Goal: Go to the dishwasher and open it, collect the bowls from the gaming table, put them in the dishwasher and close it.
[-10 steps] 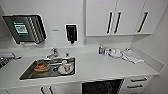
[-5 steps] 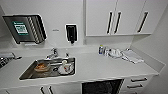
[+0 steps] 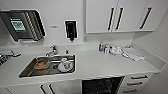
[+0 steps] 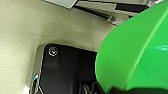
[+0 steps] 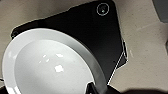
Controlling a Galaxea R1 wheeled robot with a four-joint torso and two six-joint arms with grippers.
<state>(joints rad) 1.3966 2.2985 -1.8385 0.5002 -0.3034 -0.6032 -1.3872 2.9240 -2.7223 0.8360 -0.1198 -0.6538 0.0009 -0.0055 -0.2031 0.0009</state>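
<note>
- We face the white counter (image 3: 100,65) with the dishwasher (image 3: 102,86) just below its edge, its dark racked interior exposed, so it seems open to receive bowls.
- Our left wrist view has a green bowl (image 4: 135,50) looming close; we judge it carried, but cannot tell the finger state.
- Our right wrist view has a white bowl (image 5: 50,65) close likewise; grip unreadable.
- The sink (image 3: 27,72) holds other dishes.

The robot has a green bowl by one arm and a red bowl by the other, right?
Not quite. The green bowl is right, in the left wrist view. But the other bowl, in the right wrist view, is white, not red.
</note>
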